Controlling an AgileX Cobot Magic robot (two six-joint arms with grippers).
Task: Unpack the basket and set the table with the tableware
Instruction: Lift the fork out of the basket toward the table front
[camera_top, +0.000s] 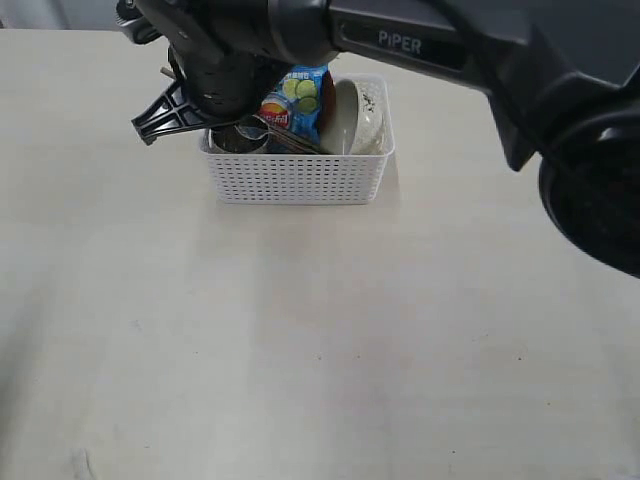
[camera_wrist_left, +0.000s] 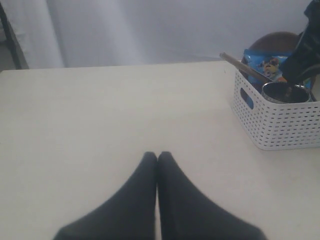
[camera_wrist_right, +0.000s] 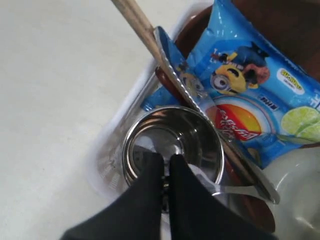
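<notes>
The steel cup (camera_wrist_right: 172, 145), stood in the left-arm end of the basket (camera_top: 297, 178), is found directly beneath the right hand (camera_wrist_right: 164, 159), clenched over its mouth with nothing discernibly grasped; the clenched left hand (camera_wrist_left: 158, 155) is seen well apart.

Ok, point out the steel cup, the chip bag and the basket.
steel cup (camera_wrist_right: 172, 140), right wrist view, on its inner wall.
chip bag (camera_wrist_right: 245, 102), right wrist view, on its printed front.
basket (camera_top: 295, 180), exterior view, on its perforated front wall.
</notes>
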